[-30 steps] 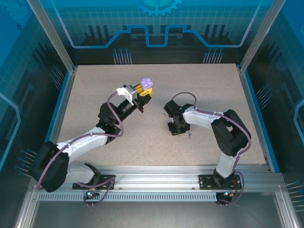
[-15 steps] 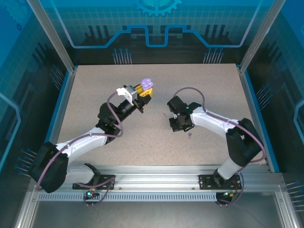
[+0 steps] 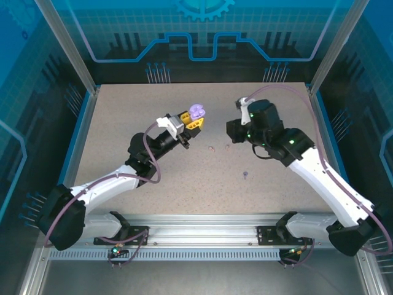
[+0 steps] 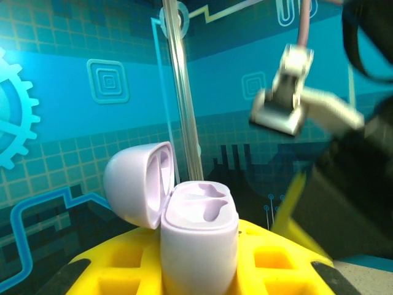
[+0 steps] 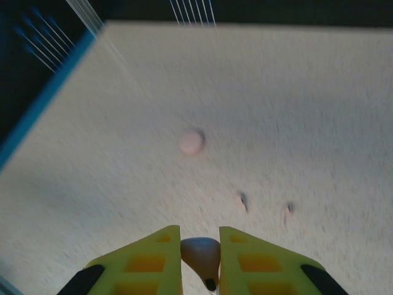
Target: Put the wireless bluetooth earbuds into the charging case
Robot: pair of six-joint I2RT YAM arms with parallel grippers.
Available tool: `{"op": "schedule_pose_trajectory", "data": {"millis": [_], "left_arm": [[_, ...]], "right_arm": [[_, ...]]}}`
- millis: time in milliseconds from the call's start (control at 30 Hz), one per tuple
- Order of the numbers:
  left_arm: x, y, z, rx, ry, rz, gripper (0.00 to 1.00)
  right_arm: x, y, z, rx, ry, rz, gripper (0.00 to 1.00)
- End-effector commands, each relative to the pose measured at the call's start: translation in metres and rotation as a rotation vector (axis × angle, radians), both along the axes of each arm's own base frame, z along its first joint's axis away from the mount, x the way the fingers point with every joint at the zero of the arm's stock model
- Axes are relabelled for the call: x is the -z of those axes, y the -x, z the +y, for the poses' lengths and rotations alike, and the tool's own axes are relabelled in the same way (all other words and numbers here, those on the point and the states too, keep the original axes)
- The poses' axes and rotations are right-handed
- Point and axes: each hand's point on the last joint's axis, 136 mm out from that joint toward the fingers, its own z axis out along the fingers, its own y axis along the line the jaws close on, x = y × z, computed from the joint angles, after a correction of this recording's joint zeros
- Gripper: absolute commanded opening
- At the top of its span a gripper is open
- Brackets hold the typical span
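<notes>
The right gripper (image 5: 200, 241) pinches a smooth pale pink earbud (image 5: 201, 253) between yellow jaws; the left gripper (image 3: 192, 120) clamps a glossy rounded lilac case (image 4: 199, 236), its lid (image 4: 138, 184) hinged open at 9 o'clock. Below lies a speckled beige table (image 3: 123, 123), with blue-panelled walls (image 3: 202, 37) around

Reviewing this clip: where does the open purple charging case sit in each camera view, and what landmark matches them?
Top external: the purple charging case sits upper centre, lid open, clamped by the left gripper.
Left wrist: the case stands bottom centre, lid hinged open to the left.
Right wrist: faces the table, the right gripper pinching an earbud.
Shared landmark: the left gripper's yellow fingers around the case's base.
</notes>
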Motion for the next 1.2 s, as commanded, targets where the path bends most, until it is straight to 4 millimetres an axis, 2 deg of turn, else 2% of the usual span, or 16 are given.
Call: {"op": "schedule_pose_trajectory", "data": {"millis": [0, 67, 167, 367, 467, 667, 1167], "left_arm": [[-0.015, 0.008, -0.015, 0.023, -0.042, -0.098, 0.0], [-0.013, 0.008, -0.022, 0.031, -0.066, -0.108, 0.0], [-0.011, 0.007, -0.027, 0.044, -0.072, -0.106, 0.0], [-0.009, 0.006, -0.034, 0.053, -0.075, -0.108, 0.0], [-0.009, 0.007, -0.036, 0.059, -0.078, -0.104, 0.0], [-0.01, 0.008, -0.039, 0.067, -0.081, -0.103, 0.0], [-0.009, 0.011, -0.04, 0.081, -0.076, -0.091, 0.0]], "right_arm": [[-0.053, 0.008, 0.007, -0.067, -0.067, -0.139, 0.18], [-0.078, 0.013, 0.01, -0.103, -0.114, -0.201, 0.18], [-0.106, 0.023, 0.015, -0.15, -0.173, -0.256, 0.18], [-0.136, 0.044, 0.036, -0.264, -0.24, -0.357, 0.18], [-0.138, 0.051, 0.047, -0.312, -0.235, -0.388, 0.18], [-0.129, 0.052, 0.063, -0.361, -0.212, -0.394, 0.17], [-0.103, 0.042, 0.072, -0.364, -0.164, -0.372, 0.16]]}}
